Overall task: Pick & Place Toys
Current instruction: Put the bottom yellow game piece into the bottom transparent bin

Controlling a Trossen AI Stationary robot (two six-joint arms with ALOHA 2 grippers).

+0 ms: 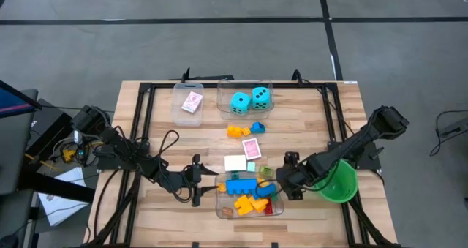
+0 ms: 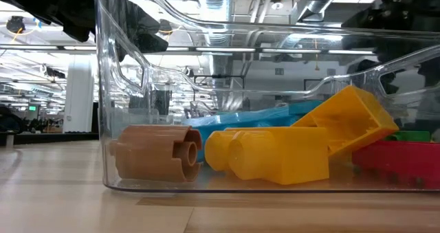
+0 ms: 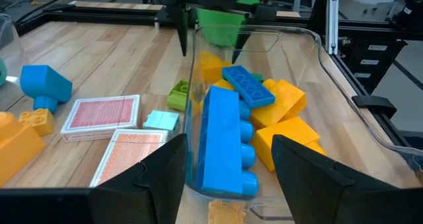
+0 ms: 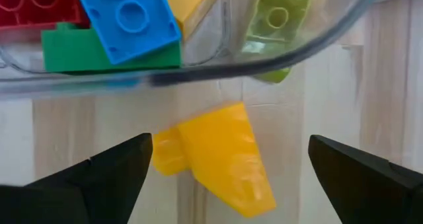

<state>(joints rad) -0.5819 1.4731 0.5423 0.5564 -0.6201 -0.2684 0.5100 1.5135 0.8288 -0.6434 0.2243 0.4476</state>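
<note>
Bricks (image 2: 278, 161) behind blurring tub wall (image 2: 110, 89)

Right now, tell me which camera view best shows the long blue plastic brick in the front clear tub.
Left wrist view: the long blue plastic brick fills the foreground, studs visible. High view shows it small; low view only a blue sliver behind yellow bricks; right wrist view, unclear.
</note>
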